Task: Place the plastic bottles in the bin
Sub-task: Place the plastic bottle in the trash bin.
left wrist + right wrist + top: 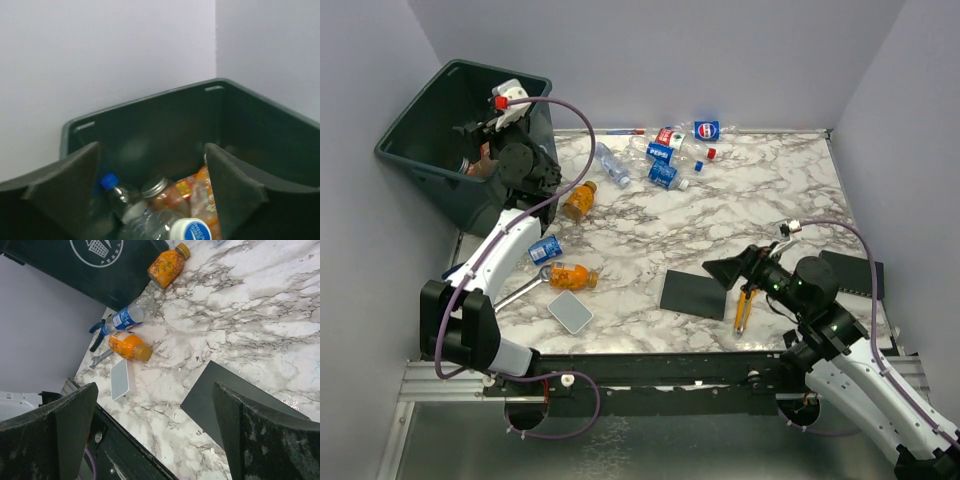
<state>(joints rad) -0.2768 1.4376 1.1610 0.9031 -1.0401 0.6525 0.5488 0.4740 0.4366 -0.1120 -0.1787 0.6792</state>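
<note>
From above, we see the large dark grey-green plastic bin (420, 140) beside the far-left corner of the desk (770, 190), the left claw (480, 132) over it, and crushed clear plastic bottles (665, 160) scattered on the marble. The left wrist view shows that claw spread and empty above bottles already inside. In the right wrist view the right claw (155, 390) hangs spread, empty; the small orange bottle (127, 345) looks light and slick, so we would pinch its middle.

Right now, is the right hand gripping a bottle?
No, the right hand is open wide in its wrist view, with only the marble table and the black pad showing in the gap.
</note>
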